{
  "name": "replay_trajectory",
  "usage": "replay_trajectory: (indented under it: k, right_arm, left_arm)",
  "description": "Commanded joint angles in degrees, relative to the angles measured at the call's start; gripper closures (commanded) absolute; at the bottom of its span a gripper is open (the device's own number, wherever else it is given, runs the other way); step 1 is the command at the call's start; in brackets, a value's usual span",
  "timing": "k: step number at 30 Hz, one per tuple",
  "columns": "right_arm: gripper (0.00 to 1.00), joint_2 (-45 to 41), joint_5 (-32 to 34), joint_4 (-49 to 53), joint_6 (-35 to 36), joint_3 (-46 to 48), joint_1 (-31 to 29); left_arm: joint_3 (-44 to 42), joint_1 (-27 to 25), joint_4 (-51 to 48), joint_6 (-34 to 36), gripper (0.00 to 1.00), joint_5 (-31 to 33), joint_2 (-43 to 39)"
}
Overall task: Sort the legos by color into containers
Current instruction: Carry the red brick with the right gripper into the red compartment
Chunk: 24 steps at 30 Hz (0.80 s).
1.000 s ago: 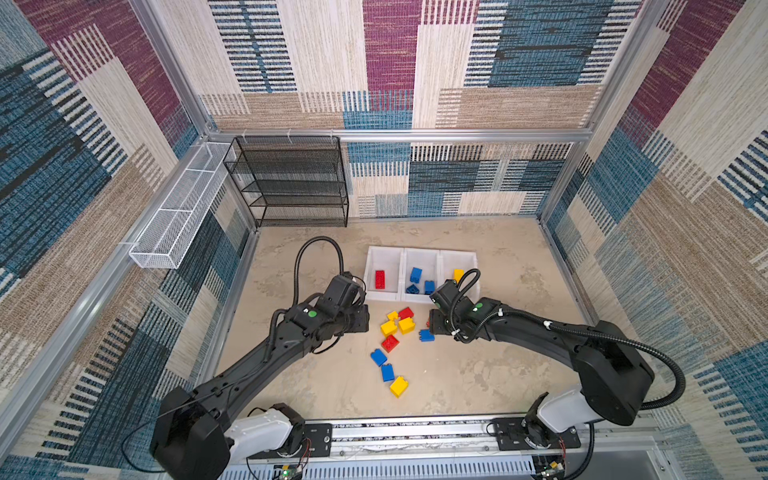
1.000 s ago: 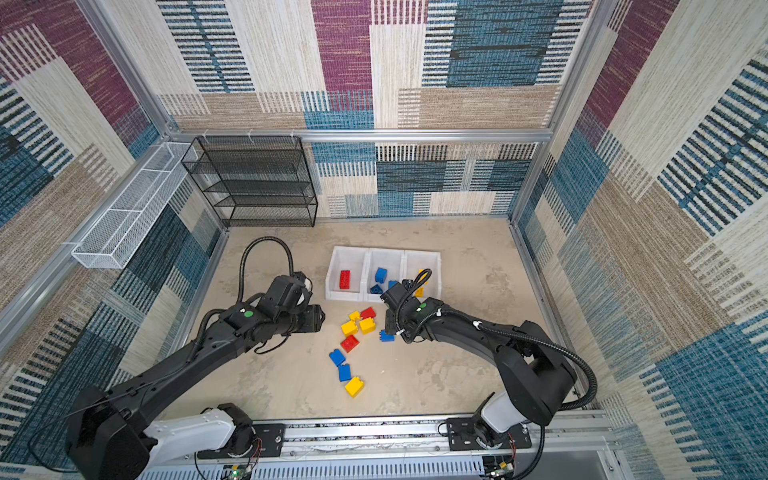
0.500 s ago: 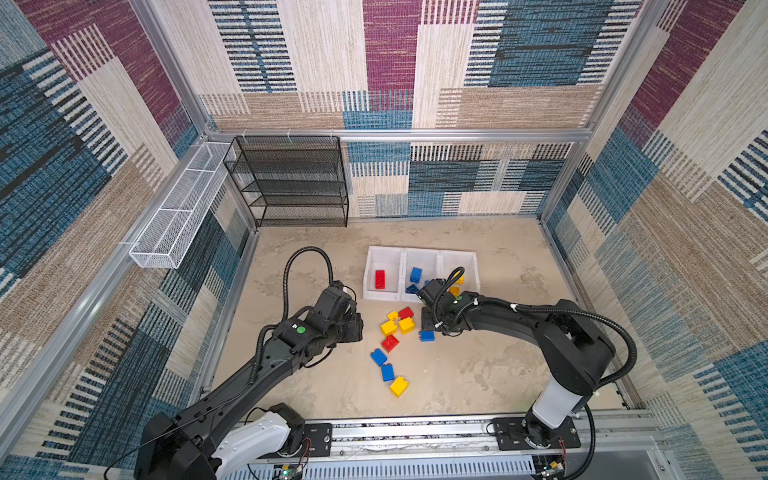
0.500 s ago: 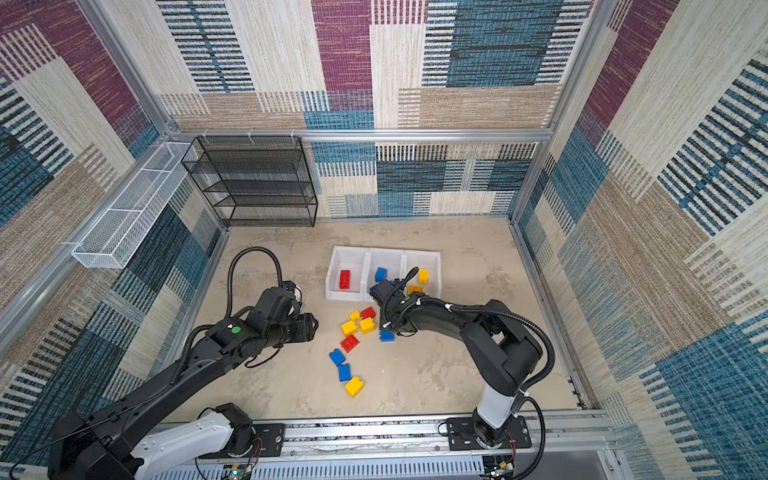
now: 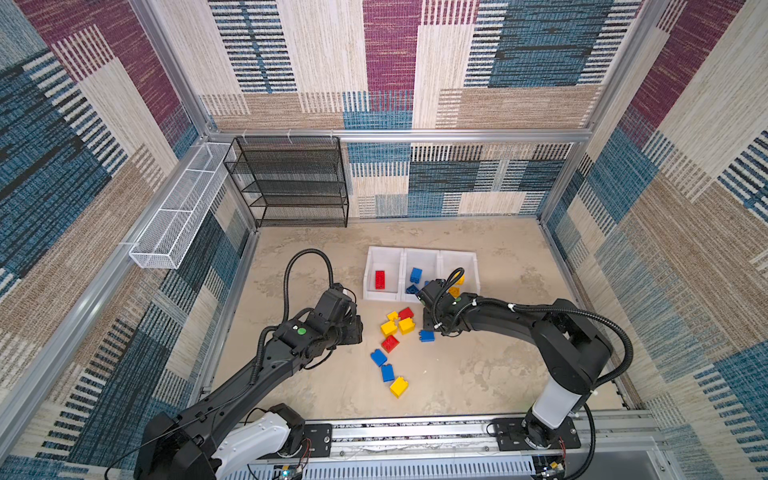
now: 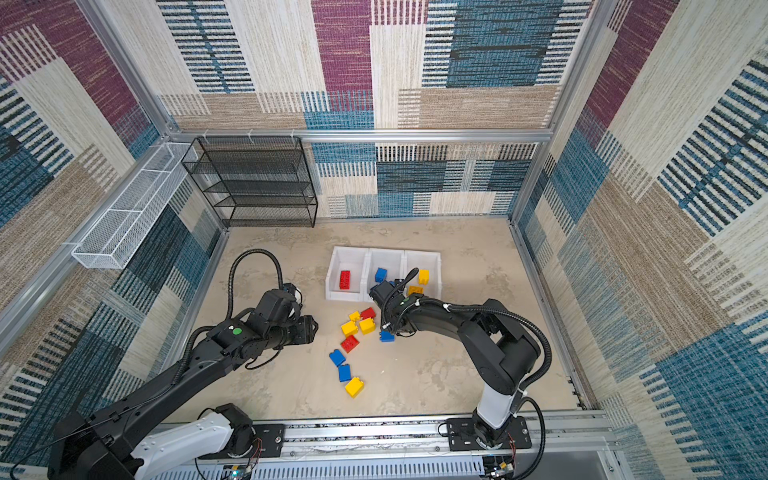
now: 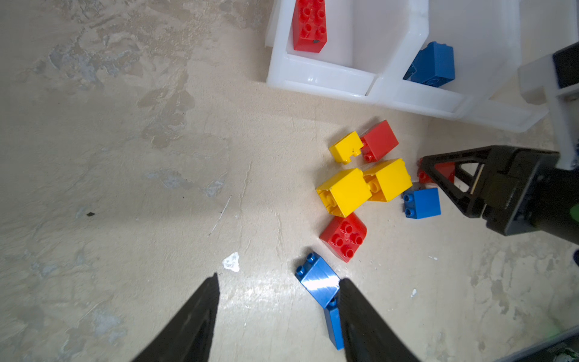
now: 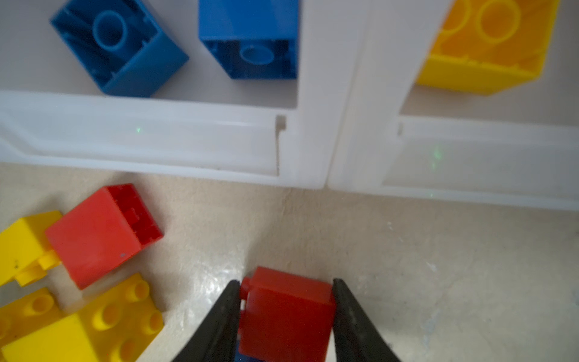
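Since the earlier frames the right gripper (image 8: 285,282) has come down a little beside the loose bricks (image 5: 390,343) and narrowed its jaws. The left gripper (image 7: 279,278) has drawn back slightly toward the lower left of both top views.

Three white plastic open-top bins (image 5: 382,296) stand in a row at centre frame. One long red studded brick (image 5: 380,279) lies in the left bin, at least two blue bricks (image 8: 125,47) in the middle, and two yellow bricks (image 6: 423,275) in the right.

Ten bricks lie on the bench (image 5: 478,374) below them: four yellow, three red, three blue.

The right gripper clamps a small red plastic brick (image 8: 286,316) on both sides, just beside a small blue brick (image 5: 427,336). The left gripper stands half open, holding nothing.
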<state>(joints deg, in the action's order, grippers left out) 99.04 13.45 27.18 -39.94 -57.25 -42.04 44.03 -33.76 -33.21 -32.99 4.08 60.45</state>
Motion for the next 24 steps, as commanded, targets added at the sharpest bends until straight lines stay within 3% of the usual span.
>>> replay_trajectory:
  k: [1,7,12,24]
  right_arm:
    - [0.56,-0.9,0.7,0.9,0.4,-0.7,-0.1]
    - [0.58,-2.3,1.0,3.0,2.7,-5.3,-0.6]
    - [0.57,0.5,1.5,5.6,7.7,-16.5,-1.4]
    - [0.57,20.2,-1.6,7.9,17.8,-45.7,-1.4]
  left_arm:
    - [0.0,0.0,0.9,-0.8,0.36,-0.3,0.0]
    - [0.0,0.0,-0.2,-0.8,0.36,0.4,-1.0]
    - [-0.3,0.1,-1.3,-1.0,0.36,1.1,-2.3]
    - [-2.9,0.0,-3.0,-3.5,0.36,-1.5,-5.5]
